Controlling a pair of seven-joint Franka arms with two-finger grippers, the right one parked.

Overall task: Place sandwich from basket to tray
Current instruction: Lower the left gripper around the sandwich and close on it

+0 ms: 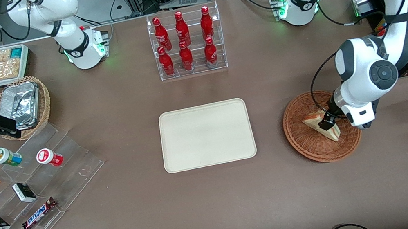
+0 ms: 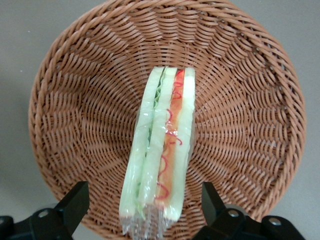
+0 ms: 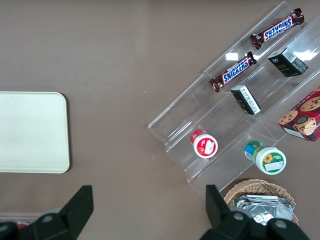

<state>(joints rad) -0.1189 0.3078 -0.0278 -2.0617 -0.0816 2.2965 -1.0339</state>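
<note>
Gripper (image 2: 144, 210) still above basket (image 2: 65, 125), fingers open over sandwich (image 2: 160, 150), not squeezing yet. Tray (image 1: 206, 134) bare. Grab, lift, carry all left.

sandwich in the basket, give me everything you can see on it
The sandwich is a triangular wedge of pale bread with green and red filling, seemingly in clear wrap. It stands on edge in the brown wicker basket, filling side up toward the wrist camera. The open pincer hovers above the sandwich, fingers not yet down beside it, not touching. Nothing else lies in the basket.
</note>
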